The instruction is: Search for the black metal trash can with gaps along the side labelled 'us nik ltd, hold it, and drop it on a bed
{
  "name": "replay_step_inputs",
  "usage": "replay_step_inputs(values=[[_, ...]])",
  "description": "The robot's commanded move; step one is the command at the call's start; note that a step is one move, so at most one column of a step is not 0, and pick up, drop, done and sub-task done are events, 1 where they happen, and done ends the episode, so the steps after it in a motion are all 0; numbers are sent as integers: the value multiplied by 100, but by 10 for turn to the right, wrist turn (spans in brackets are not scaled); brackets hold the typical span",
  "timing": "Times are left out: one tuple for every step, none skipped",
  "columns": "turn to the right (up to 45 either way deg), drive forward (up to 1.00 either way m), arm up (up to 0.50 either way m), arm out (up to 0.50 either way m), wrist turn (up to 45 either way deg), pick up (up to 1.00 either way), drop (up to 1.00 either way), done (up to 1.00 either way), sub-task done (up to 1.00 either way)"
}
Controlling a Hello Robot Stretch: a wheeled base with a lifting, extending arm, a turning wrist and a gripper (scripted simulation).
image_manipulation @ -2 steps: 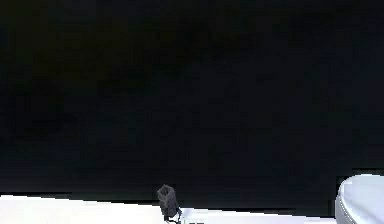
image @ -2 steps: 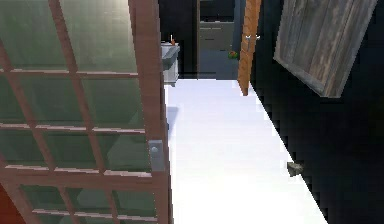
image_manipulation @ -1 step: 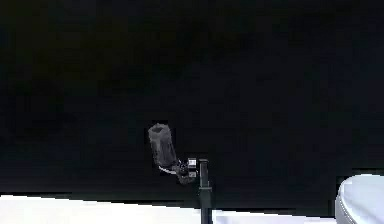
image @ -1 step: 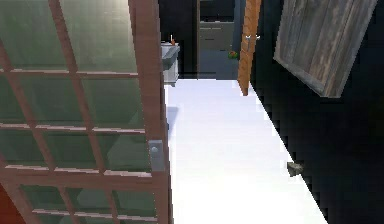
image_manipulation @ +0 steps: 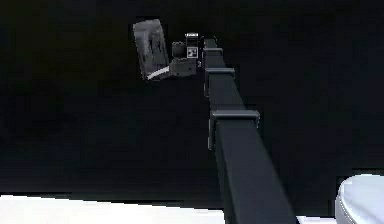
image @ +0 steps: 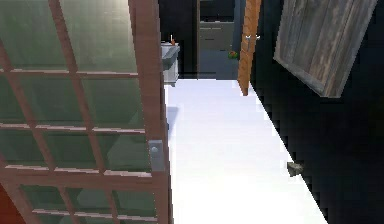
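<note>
Dark wall (image_manipulation: 80,110), trash can (image_manipulation: 152,47) at tool (image_manipulation: 165,70)

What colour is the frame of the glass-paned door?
The door frame is reddish-brown, clearest in the forward view.

Glazed door (image: 75,110) – reddish-brown wood frame with a smooth satin finish, panes of greenish, frosted-looking glass. Its handle plate (image: 155,152) looks like brushed grey metal. Far door (image: 250,45): plain orange-brown wood, matt. Wall panel (image: 325,40) – weathered grey planks, rough grain. Floor (image: 225,140) smooth, even white. Arm (image_manipulation: 240,140) matt black, hard-edged. Trash can (image_manipulation: 152,48): dull grey metal look, dark slots. Rounded fixture (image_manipulation: 365,200) glossy white, ceramic-like.
</note>
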Motion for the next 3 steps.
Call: replay_step_inputs(values=[[0,0,0,0,-450,0,0,0,0],[0,0,0,0,-450,0,0,0,0],[0,0,0,0,-120,0,0,0,0]])
